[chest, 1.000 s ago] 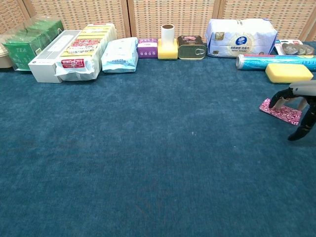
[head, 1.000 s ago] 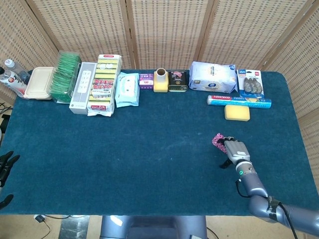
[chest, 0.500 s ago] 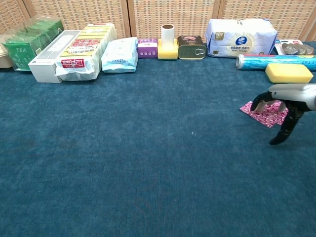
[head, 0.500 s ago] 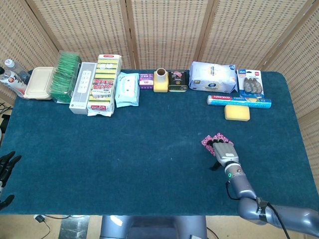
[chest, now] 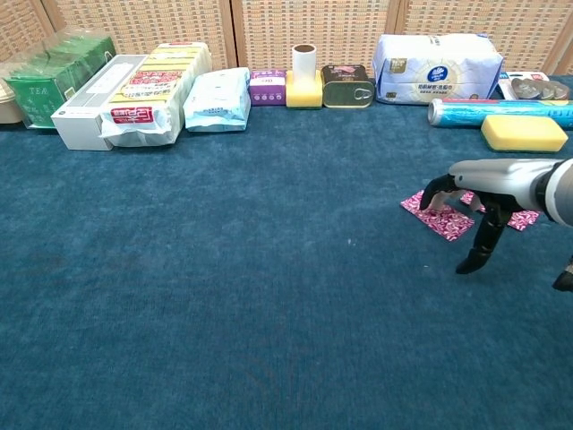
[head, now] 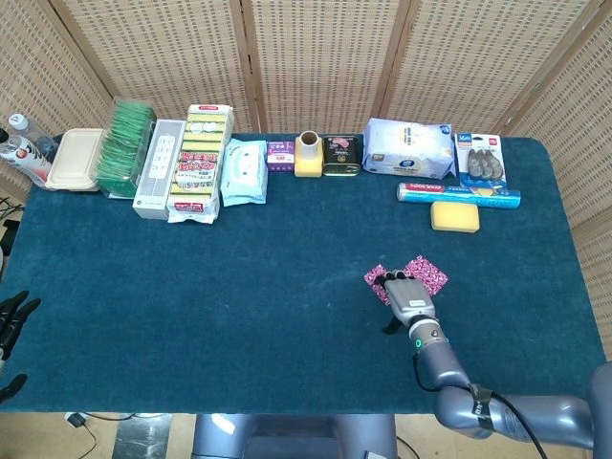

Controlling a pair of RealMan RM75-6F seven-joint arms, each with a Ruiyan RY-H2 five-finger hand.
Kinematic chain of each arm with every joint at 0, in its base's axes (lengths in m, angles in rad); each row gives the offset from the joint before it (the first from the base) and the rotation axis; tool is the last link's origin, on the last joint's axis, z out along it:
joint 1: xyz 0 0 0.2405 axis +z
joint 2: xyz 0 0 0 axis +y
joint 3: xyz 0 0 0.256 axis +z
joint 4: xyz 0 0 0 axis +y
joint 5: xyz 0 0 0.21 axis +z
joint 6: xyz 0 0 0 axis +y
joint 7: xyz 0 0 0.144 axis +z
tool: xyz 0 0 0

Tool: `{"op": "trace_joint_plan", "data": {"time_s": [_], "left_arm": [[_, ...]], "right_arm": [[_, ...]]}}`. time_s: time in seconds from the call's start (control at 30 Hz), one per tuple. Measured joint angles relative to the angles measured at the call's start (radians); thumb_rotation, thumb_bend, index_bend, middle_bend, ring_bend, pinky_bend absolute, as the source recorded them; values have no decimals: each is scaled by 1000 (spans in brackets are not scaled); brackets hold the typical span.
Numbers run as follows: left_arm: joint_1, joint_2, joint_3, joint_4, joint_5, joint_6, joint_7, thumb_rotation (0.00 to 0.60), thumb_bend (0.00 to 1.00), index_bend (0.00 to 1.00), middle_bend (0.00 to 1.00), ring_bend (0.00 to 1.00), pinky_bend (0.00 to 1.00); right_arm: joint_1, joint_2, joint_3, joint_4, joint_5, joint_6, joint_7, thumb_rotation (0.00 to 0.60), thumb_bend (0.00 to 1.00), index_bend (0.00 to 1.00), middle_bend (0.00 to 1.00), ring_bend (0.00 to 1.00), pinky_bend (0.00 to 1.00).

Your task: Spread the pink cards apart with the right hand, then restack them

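Note:
The pink patterned cards [head: 425,273] lie spread apart on the blue table cloth, right of centre. In the chest view they are two separate cards with a gap between them. My right hand [head: 406,295] lies palm down with its fingertips [chest: 433,189] pressing on the left card, and the thumb hangs below, off the cards. It grips nothing. My left hand [head: 11,321] shows only as dark spread fingers at the far left edge of the head view, off the table and holding nothing.
Behind the cards lie a yellow sponge [head: 454,216] and a blue roll [head: 459,193]. A row of packets, tins and boxes [head: 201,163] lines the back edge. The table's front edge [head: 287,413] runs close below my right forearm.
My right hand has slid left across the cloth, dragging the top card with it. The compact pink stack has parted into two separate cards.

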Motion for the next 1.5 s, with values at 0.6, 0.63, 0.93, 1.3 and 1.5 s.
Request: {"op": "trace_joint_plan", "data": {"time_s": [0.6, 0.63, 0.93, 1.3, 1.5], "left_arm": [[6, 2, 5, 10, 17, 18, -16, 600, 131, 0, 0, 0, 83], [6, 3, 5, 11, 17, 19, -18, 600, 131, 0, 0, 0, 83], [4, 4, 6, 14, 19, 17, -21, 600, 132, 0, 0, 0, 83], [5, 0, 9, 8, 22, 14, -4, 600, 131, 0, 0, 0, 83], [4, -4, 10, 3, 22, 6, 14, 600, 131, 0, 0, 0, 83]], "right_arm": [[72, -93, -3, -117, 31, 110, -131, 600, 0, 181, 199, 120, 190], [75, -95, -2, -124, 33, 117, -135, 600, 0, 181, 199, 120, 190], [71, -20, 19, -211, 8, 185, -134, 600, 0, 180, 199, 120, 190], [20, 132, 7, -226, -5, 184, -75, 600, 0, 180, 200, 120, 193], [-30, 214, -19, -180, -10, 141, 2, 600, 0, 180, 202, 121, 203]]}}
